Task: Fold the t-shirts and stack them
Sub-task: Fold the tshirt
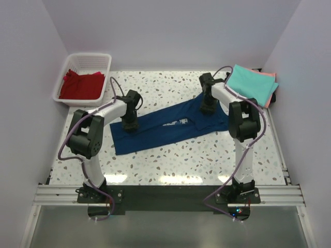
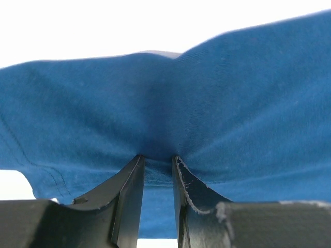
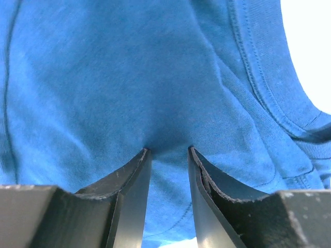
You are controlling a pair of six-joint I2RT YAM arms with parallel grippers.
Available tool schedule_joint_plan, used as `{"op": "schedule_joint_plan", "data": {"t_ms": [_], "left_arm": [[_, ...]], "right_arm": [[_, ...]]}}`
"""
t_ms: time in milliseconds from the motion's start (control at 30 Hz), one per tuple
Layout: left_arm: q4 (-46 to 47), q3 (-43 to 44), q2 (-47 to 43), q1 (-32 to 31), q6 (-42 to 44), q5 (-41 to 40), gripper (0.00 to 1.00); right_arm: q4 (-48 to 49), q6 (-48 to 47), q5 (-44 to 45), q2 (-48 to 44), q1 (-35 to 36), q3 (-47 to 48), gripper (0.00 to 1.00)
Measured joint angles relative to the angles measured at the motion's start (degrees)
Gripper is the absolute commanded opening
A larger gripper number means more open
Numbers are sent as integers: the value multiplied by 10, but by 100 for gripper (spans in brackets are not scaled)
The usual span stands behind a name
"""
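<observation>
A navy blue t-shirt (image 1: 165, 132) lies spread in a long band across the middle of the table, its pale print partly showing near the centre. My left gripper (image 1: 129, 125) points down onto its left part. In the left wrist view the jaws (image 2: 158, 157) stand narrowly apart with a pinch of the blue cloth (image 2: 217, 103) between them. My right gripper (image 1: 208, 108) presses on the shirt's right part near the collar; its jaws (image 3: 168, 150) stand part open on the blue cloth (image 3: 103, 77). A red t-shirt (image 1: 80, 85) lies in the basket. Folded teal (image 1: 251, 82) and salmon-pink (image 1: 272, 78) t-shirts are stacked at the back right.
A white plastic basket (image 1: 85, 56) stands at the back left corner. White walls enclose the speckled table (image 1: 170, 160) on three sides. The metal rail (image 1: 165, 194) with both arm bases runs along the near edge.
</observation>
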Motion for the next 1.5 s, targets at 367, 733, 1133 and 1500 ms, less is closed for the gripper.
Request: {"op": "schedule_joint_plan", "data": {"t_ms": [367,733,1133,1500], "left_arm": [[-12,-108,-82,-16,-13,58,33],[-70,-118,-113,-80,-23,69,34],[-59,114,-174,-75,-9,19,40],[4,426,160,-61,67,102,39]], "right_arm": [[-37,-35,-33,118,4,201,41],[2,-78,-65,131,7,225,41],[42,-118,-3,-65,56,149,47],[94,-76,-10,-319,194,-179,47]]}}
